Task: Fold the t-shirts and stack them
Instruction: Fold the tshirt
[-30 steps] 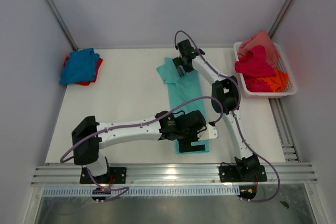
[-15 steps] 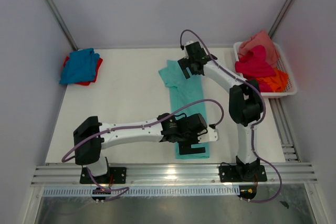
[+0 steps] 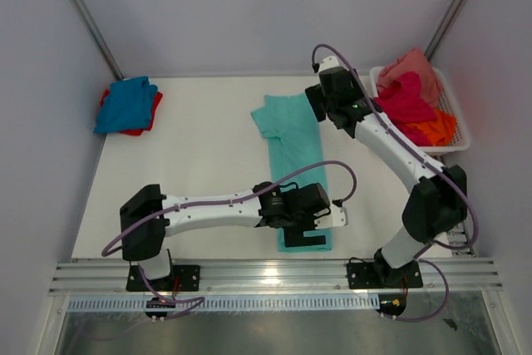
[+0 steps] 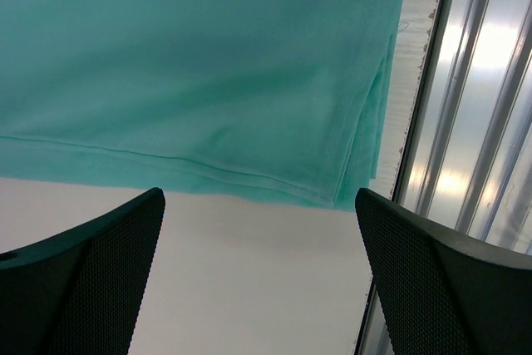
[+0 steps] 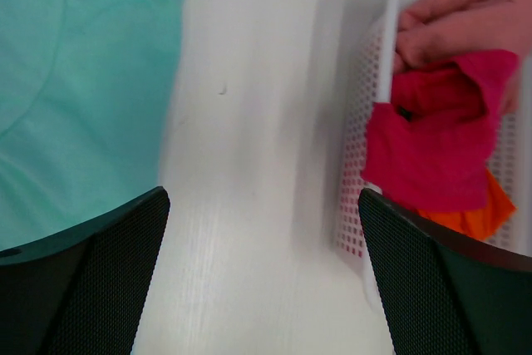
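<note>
The mint-teal t-shirt (image 3: 293, 143) lies as a long folded strip down the middle of the table, and its near hem fills the top of the left wrist view (image 4: 191, 72). My left gripper (image 3: 309, 233) hovers open at that near end, with only bare table between its fingers (image 4: 259, 205). My right gripper (image 3: 326, 106) is open over bare table between the shirt's collar end (image 5: 75, 81) and the basket, holding nothing (image 5: 263, 205). A blue t-shirt (image 3: 125, 103) lies on a red one (image 3: 137, 130) at the back left.
The white mesh basket (image 3: 453, 145) at the back right holds magenta (image 3: 403, 101), orange (image 3: 436, 129) and salmon pink (image 3: 411, 66) tees; its wall (image 5: 366, 122) is close to my right finger. An aluminium rail (image 4: 474, 122) runs along the table's near edge.
The right arm has swung right, from above the mint-teal shirt's far end to the gap beside the basket. The left gripper has shifted only slightly at the near hem.
</note>
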